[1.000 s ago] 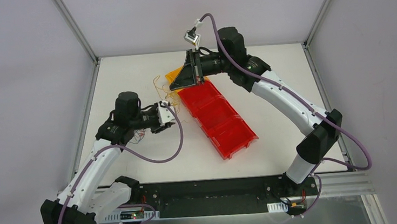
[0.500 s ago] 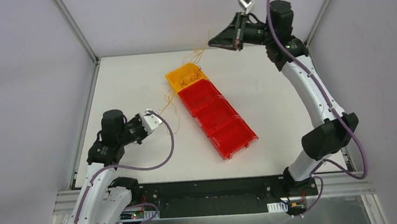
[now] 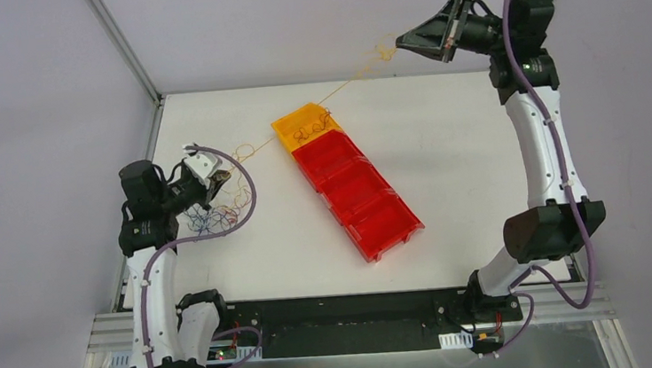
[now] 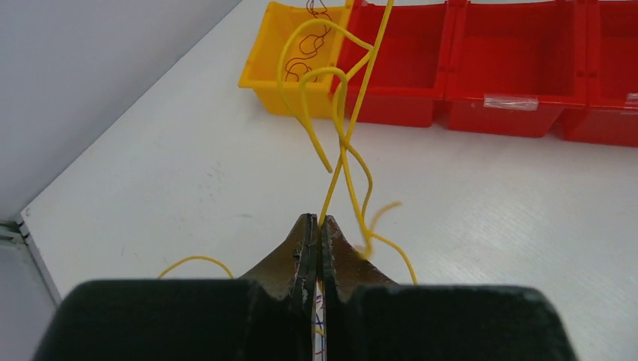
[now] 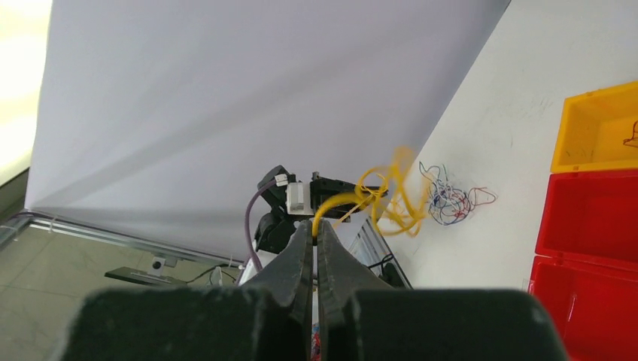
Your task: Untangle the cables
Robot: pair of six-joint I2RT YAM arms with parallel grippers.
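**Yellow cable strung taut between both grippers, loops not out yet**

I've got one yellow cable [image 3: 345, 84] hanging in the air diagonally from the left side of the table [image 3: 462, 154] over the far end of the yellow bin. The left gripper [image 3: 223, 172] sits low near the left edge. In its wrist view the fingers are pressed together with only the wire between them. The right gripper [image 3: 399, 42] is up high over the far edge, pinched flat on the other end. A blurred yellow curl dangles just past its tips.

My read is that this is the pull-apart step, and it isn't finished. The left wrist view shows loops crossing each other just ahead of the fingers. More straight tension would probably cinch them tight. I'd ease the pull a touch, let the loops open, then separate slowly while watching that crossing.

Now for room. The right arm is almost at the back wall [image 3: 290, 18], so I judge there's little travel left that way. The left gripper has the table edge close beside it. The line runs past the far corner of the yellow bin [image 3: 284, 123], where a dark curled cable [image 3: 309, 132] lies, so any sag could snag there. The loose clump [image 3: 214, 216] of blue, red and white cables lies on the table just beside the left gripper. Bare tabletop lies right of the red bins [image 3: 354, 190].
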